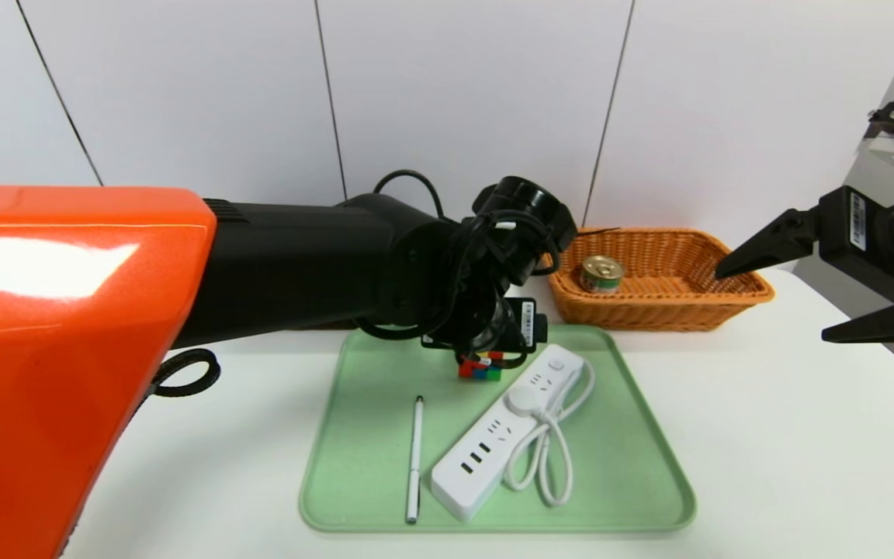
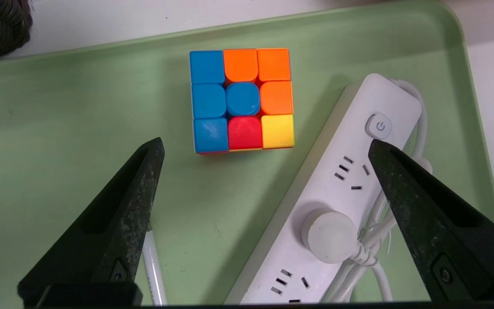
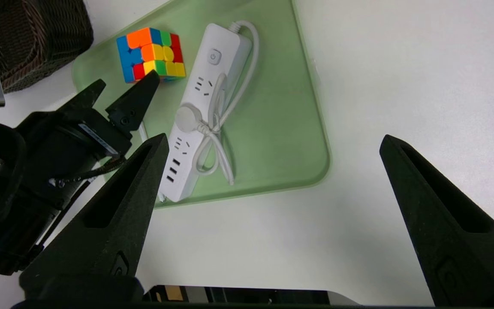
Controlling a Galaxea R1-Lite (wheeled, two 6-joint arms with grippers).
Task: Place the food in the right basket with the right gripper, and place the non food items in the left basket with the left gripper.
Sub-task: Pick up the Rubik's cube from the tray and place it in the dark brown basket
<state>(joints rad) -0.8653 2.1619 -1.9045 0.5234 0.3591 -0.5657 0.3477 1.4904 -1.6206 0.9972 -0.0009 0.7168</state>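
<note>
While the left gripper [image 2: 264, 146] hovers over the puzzle cube [image 2: 242, 99] (fingers apart), the right gripper's [image 3: 272, 141] fingers gape.

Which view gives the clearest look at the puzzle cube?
The left wrist view: the puzzle cube sits unobstructed on the green tray, its whole top face visible. The right wrist view shows it smaller, at an angle. In the head view the left end effector hides most of it.

Left basket [image 3: 28, 40] cropped at frame corner; puzzle cube [image 1: 480, 367] mostly behind left claw [image 1: 493, 341] in head view
</note>
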